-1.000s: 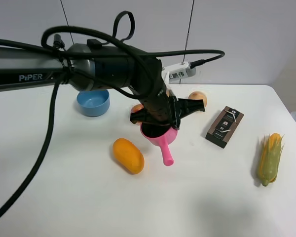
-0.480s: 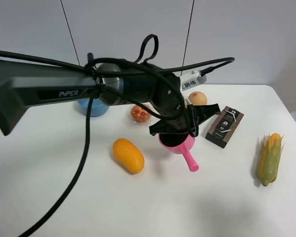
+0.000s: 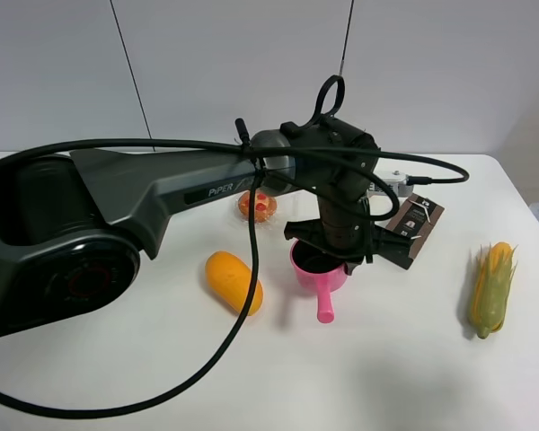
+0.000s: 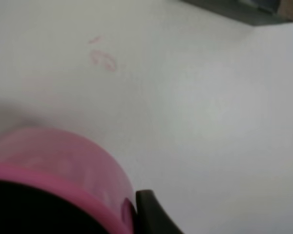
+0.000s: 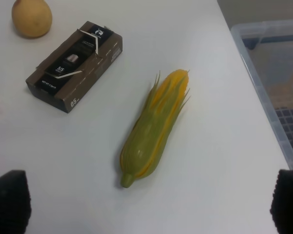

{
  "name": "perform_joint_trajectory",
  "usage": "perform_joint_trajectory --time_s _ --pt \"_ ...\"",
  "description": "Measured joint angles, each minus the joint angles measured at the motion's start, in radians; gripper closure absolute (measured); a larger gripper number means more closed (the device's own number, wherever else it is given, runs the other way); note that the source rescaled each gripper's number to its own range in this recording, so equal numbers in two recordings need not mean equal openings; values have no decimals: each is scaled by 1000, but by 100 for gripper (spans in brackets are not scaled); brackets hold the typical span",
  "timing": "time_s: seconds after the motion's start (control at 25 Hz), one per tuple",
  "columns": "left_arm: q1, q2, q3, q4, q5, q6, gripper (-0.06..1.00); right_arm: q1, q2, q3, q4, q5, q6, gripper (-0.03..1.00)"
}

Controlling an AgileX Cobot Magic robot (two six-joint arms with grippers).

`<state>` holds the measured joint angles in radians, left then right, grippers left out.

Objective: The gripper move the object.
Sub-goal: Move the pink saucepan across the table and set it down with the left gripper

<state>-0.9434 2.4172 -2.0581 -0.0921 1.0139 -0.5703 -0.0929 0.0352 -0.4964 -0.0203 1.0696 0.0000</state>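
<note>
The pink toy saucepan (image 3: 319, 269) is held a little above the white table (image 3: 162, 377) near the middle, its short handle (image 3: 325, 307) pointing at the front edge. My left gripper (image 3: 331, 244) reaches down from above and is shut on the pan's rim. In the left wrist view the pink rim (image 4: 53, 165) fills the lower corner, with one black finger (image 4: 149, 212) pressed against its outside. My right gripper (image 5: 149, 202) is open and empty, its two black fingertips (image 5: 10, 200) far apart above the table's right side. It is out of the exterior high view.
An orange mango (image 3: 234, 282) lies left of the pan. A red-orange fruit (image 3: 257, 206) sits behind it. A brown box (image 3: 411, 224) lies right of it, a corn cob (image 3: 490, 287) further right. A clear bin (image 5: 273, 73) stands off the table's right edge.
My left gripper carried the pan to the right, away from the mango. Its wrist turned, and the handle swung from the front right to straight at the front edge.
</note>
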Motion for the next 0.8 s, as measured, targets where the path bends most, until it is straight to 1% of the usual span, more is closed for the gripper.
perform_joint_trajectory --time_s 0.12,0.32,0.6,0.8 --pt "0 23 -40 1 0 17 94 0 0 0 0 0 0 -3" --pt "0 51 -51 7 -14 41 94 0 0 0 0 0 0 -3" --pt "-4 84 -51 18 -26 138 94 0 0 0 0 0 0 -3" --pt "-5 84 -51 27 -36 253 94 0 0 0 0 0 0 -3"
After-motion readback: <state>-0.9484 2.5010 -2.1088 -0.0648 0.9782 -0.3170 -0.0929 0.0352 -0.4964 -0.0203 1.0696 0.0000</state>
